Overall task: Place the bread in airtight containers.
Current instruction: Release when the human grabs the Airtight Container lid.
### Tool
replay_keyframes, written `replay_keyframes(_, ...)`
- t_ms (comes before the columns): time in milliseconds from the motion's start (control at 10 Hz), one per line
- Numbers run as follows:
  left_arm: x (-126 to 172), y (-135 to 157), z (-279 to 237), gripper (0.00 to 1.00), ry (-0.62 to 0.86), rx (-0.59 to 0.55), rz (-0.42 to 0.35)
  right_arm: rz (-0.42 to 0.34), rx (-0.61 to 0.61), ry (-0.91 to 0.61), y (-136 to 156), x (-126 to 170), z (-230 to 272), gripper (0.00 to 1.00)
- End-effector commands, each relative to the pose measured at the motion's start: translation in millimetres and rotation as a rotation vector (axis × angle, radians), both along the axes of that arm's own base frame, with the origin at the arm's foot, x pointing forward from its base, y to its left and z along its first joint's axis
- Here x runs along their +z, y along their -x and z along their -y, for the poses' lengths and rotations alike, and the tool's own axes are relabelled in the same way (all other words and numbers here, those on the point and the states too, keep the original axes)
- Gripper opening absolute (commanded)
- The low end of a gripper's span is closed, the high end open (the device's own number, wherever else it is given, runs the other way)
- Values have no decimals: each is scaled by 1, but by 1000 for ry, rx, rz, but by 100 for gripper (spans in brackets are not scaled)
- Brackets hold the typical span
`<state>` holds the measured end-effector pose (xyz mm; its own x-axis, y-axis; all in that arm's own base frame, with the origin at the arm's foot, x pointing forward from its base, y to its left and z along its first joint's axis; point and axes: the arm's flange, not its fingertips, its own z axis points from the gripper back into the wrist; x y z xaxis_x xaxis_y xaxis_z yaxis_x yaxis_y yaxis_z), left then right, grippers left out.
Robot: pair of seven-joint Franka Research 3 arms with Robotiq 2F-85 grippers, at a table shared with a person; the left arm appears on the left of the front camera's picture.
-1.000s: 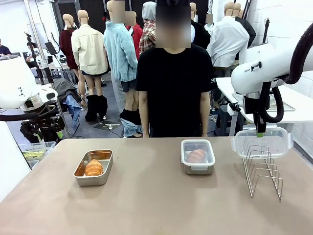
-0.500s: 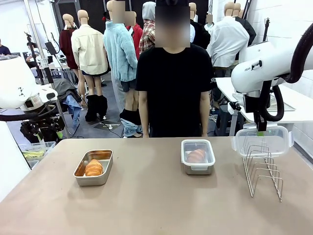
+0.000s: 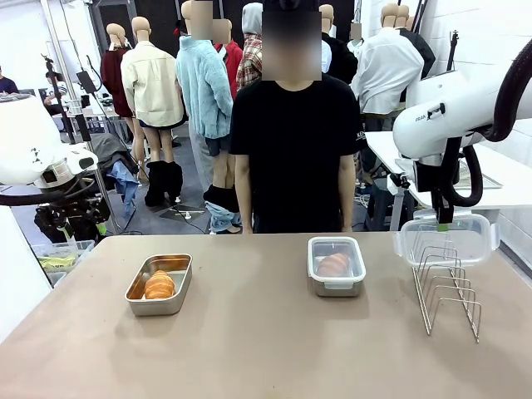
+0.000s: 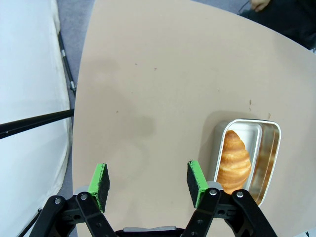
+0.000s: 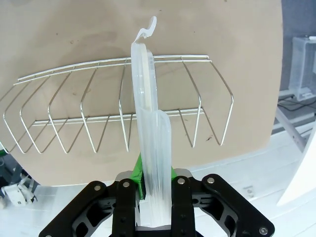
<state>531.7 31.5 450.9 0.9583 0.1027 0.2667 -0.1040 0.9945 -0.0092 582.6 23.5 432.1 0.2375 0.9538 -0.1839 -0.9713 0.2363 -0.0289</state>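
An open steel container point(image 3: 159, 284) at the table's left holds a golden croissant point(image 3: 159, 285). In the left wrist view that croissant point(image 4: 234, 160) lies in the tin point(image 4: 266, 148), right of my open left gripper point(image 4: 148, 178), which hovers over bare table with nothing between its pads. A second container point(image 3: 336, 266), near the middle, has a clear lid clipped on and a croissant point(image 3: 332, 264) inside. My right gripper point(image 3: 442, 220) is shut on another clear plastic lid point(image 3: 446, 239), held upright in the wire rack point(image 3: 449, 287). The right wrist view has this lid point(image 5: 148, 108) edge-on between the jaws of my right gripper point(image 5: 153, 177).
A person in a black shirt point(image 3: 291, 150) stands at the far edge, arms down. The wire rack point(image 5: 123, 118) stands at the table's right side. Bare table stretches across the front and between the two tins. The left table edge point(image 4: 79, 98) drops to the floor.
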Motion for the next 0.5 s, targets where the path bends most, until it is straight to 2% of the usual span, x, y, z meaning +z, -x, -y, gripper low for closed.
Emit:
replay_keyframes(0, 1, 1, -1, 82, 0, 1, 1, 0, 0, 0, 0, 0, 0, 0)
replay_keyframes(100, 1, 1, -1, 82, 0, 1, 1, 4, -31, 46, 10, 24, -1, 0)
replay_keyframes(200, 1, 1, -1, 82, 0, 1, 1, 17, 11, 56, 16, 40, -2, 0)
replay_keyframes(400, 1, 1, -1, 82, 0, 1, 1, -16, 39, 25, 20, 64, -1, 0)
